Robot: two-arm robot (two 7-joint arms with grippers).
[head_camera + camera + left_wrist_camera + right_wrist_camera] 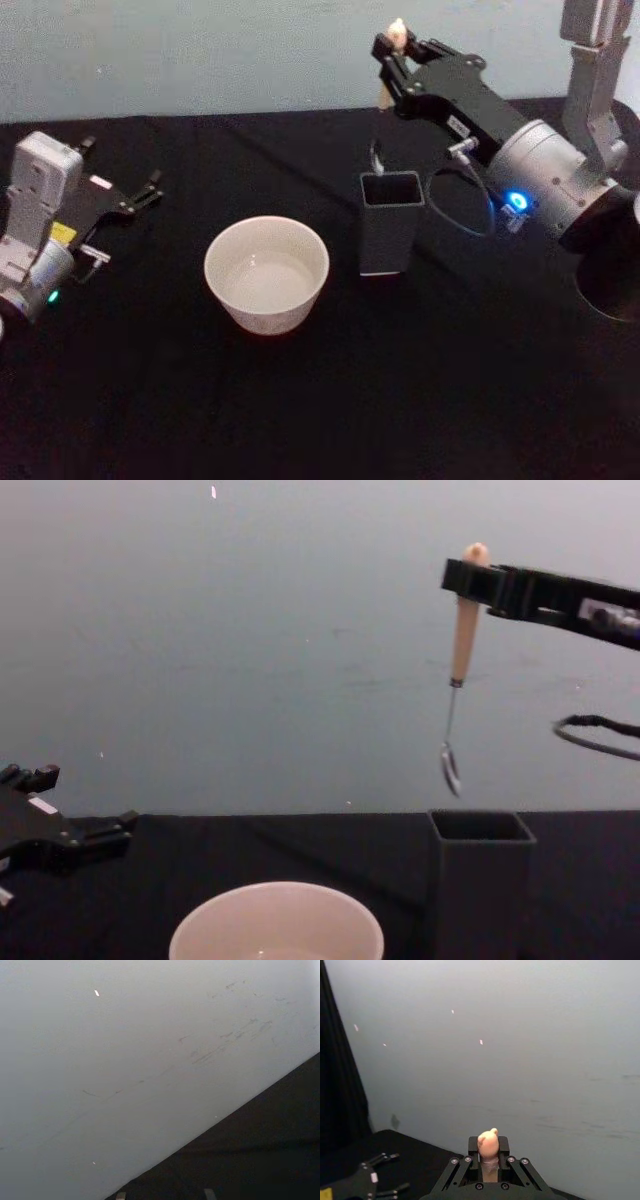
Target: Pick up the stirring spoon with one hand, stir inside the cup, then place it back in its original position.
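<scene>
The stirring spoon (463, 630) is hanging in the air, roughly upright with a slight tilt. Its small metal bowl is hovering just above the open mouth of the dark grey square holder (480, 890) and is sitting clear of the rim in the chest view. The right gripper (468, 580) is clamping the beige handle high up, just under the bear-head knob, which is poking out above its fingers (507, 1166) in the right wrist view. The cream-white cup (265, 310) is standing near the holder, on the robot's left of it, and the two are not touching. Whether the cup is holding any liquid cannot be told. Judging from this, the spoon is out of the holder and the carry across to the cup is the step in hand. It is probably going best if the spoon's bowl is kept above both rims while travelling sideways, then brought down over the cup's middle. With the grip so far from the tip, the thin shaft is likely to sway, so slow travel and small circles away from the cup's wall are looking wise, since a knock could push or tip the light cup. The left gripper (148, 192) is lying idle at the table's left side with its fingers spread apart. Everything is resting on a black cloth-covered table (320, 420), and a plain pale grey-blue wall (200, 50) is closing the room behind it.
</scene>
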